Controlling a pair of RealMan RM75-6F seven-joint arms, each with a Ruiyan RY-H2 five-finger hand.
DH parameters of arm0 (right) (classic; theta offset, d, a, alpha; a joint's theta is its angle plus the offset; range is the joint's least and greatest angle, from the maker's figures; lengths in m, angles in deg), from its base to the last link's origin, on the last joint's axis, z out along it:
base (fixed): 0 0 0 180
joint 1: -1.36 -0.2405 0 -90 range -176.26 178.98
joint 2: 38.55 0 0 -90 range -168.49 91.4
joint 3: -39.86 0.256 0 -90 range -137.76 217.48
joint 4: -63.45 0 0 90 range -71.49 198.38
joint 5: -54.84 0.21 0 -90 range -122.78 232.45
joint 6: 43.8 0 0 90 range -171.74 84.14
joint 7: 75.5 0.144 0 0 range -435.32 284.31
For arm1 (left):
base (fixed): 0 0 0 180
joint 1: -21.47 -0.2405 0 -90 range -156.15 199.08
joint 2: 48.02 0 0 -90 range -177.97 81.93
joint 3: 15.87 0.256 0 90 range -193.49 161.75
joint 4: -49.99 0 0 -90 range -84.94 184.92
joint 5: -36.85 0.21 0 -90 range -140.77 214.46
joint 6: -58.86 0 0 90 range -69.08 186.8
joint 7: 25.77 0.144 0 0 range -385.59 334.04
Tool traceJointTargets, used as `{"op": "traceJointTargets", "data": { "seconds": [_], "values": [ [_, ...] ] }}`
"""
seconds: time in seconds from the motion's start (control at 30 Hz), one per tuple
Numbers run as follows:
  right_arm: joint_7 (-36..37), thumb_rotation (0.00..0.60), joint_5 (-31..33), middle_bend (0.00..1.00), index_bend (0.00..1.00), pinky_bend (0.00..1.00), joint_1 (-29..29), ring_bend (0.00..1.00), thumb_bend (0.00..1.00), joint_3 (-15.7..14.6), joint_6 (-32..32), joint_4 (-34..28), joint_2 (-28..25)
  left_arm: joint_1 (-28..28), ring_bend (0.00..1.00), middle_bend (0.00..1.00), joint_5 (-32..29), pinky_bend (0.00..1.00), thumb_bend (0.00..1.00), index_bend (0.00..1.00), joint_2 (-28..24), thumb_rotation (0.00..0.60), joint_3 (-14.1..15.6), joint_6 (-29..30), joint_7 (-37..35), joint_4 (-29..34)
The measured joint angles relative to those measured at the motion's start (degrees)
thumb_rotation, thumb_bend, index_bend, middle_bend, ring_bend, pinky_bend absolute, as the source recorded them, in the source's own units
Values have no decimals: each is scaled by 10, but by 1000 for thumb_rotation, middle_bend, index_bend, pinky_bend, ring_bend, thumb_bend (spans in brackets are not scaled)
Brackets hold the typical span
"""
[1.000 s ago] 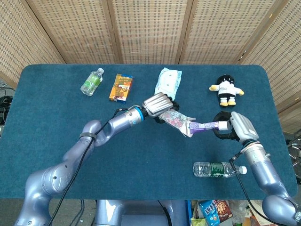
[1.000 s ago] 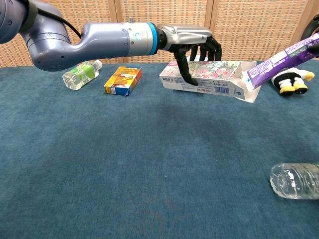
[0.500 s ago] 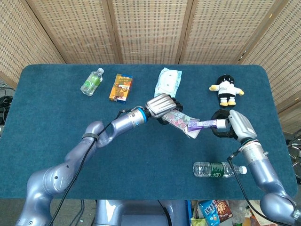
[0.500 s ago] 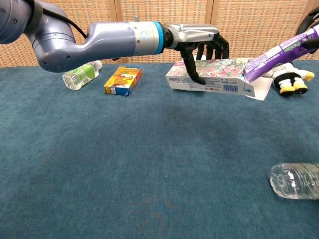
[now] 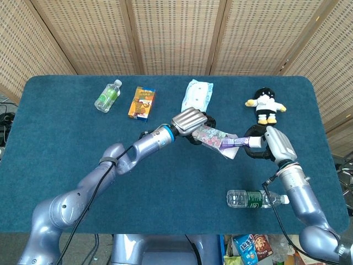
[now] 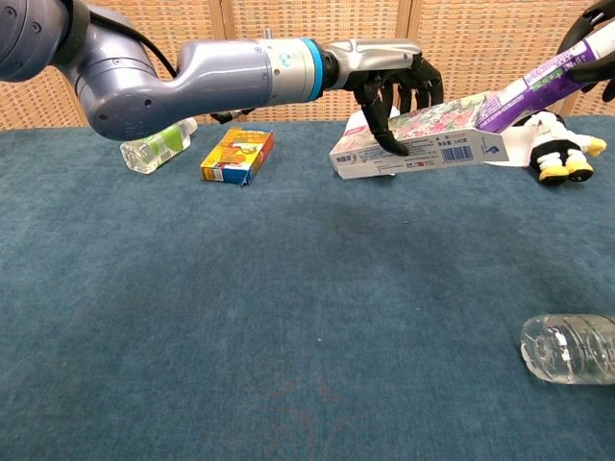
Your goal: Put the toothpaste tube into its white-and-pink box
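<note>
My left hand (image 5: 188,122) (image 6: 389,79) grips the white-and-pink floral box (image 5: 214,139) (image 6: 423,140) above the table, its open end tilted up toward the right. My right hand (image 5: 263,146) (image 6: 591,48) holds the purple toothpaste tube (image 5: 238,142) (image 6: 534,86) by its far end. The tube's near end sits in the box's open mouth, by the white flap (image 5: 230,153) (image 6: 515,146).
On the blue table (image 5: 66,143) lie a small green-label bottle (image 5: 107,95) (image 6: 152,144), an orange-yellow carton (image 5: 142,102) (image 6: 237,155), a wipes pack (image 5: 197,95), a plush doll (image 5: 266,105) (image 6: 560,156) and a clear bottle (image 5: 255,199) (image 6: 569,348) at the front right.
Both hands rose and drew together. The box tipped its open end upward, and the tube's end went from just outside the mouth into it.
</note>
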Motion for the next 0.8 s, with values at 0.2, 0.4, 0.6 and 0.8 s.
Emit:
{"op": "traceJointTargets", "data": {
  "seconds": [0.2, 0.4, 0.6, 0.8],
  "values": [
    [5, 600, -6, 594, 659, 404, 4, 422, 707, 6, 17, -6, 9, -1, 364, 413, -29, 416, 319, 426, 2, 600, -25, -17, -21, 20],
    [21, 600, 0, 594, 659, 404, 5, 421, 709, 14, -3, -10, -2, -8, 364, 413, -40, 416, 320, 426, 18, 600, -40, 1, -28, 13],
    [20, 600, 4, 594, 659, 404, 2, 422, 709, 18, -12, -6, -11, -14, 364, 413, -41, 416, 320, 427, 30, 600, -43, 12, -43, 5],
    [7, 600, -13, 594, 659, 404, 2, 421, 710, 17, 6, -4, -9, -20, 364, 413, -53, 416, 320, 431, 43, 600, -55, 20, -75, 1]
  ]
}}
